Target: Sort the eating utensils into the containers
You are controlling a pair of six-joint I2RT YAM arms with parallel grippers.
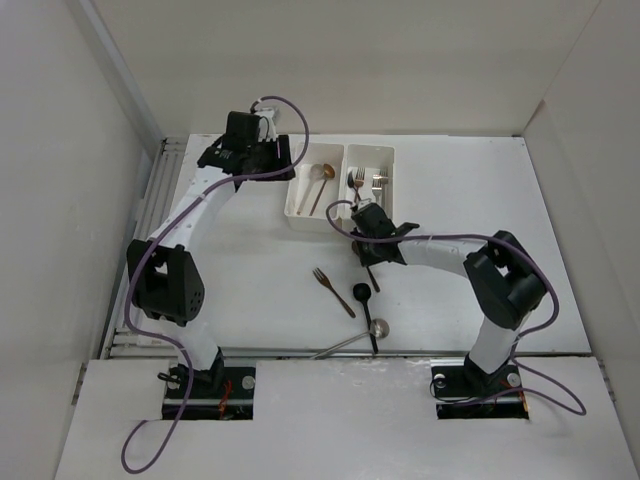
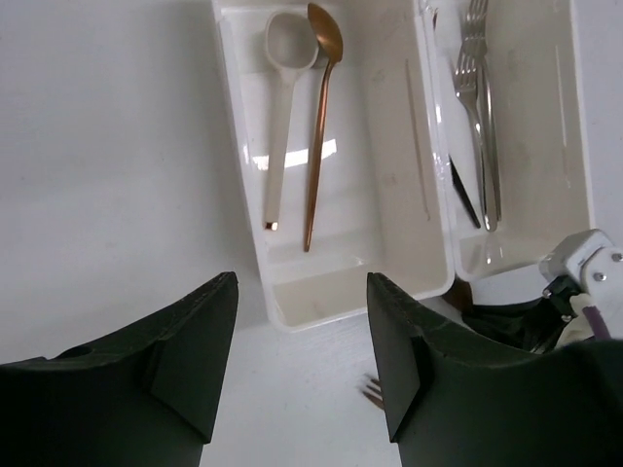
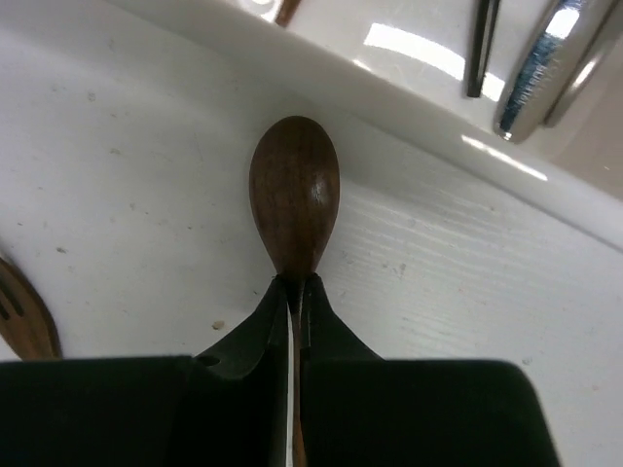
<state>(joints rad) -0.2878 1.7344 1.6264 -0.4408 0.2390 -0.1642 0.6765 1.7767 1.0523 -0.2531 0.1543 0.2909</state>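
right gripper [image 3: 297,292], nearest the lens: jaws clenched on the neck of the brown spoon [image 3: 294,190], bowl forward, just short of the near wall of the two containers [image 3: 438,126]; whether it is off the table [image 3: 127,146] cannot be told. left gripper [image 2: 302,321]: released, nothing between its fingers [image 2: 195,360], hovering by the near end of the spoon bin [image 2: 331,292], which holds a pale-handled spoon [image 2: 277,126] and a copper spoon [image 2: 319,126]; the fork bin [image 2: 526,243] beside it holds forks [image 2: 482,117]. a copper fork [image 1: 333,292] and a black spoon [image 1: 362,293] lie loose farther from the bins. judged step: carry the brown spoon to the spoon bin. you should lift straight up until the trailing handle clears the wall, turn the spoon along the bin's length, lower it close to the floor before you let go, and keep your path apart from the left arm [image 1: 200,215], which stands near that bin
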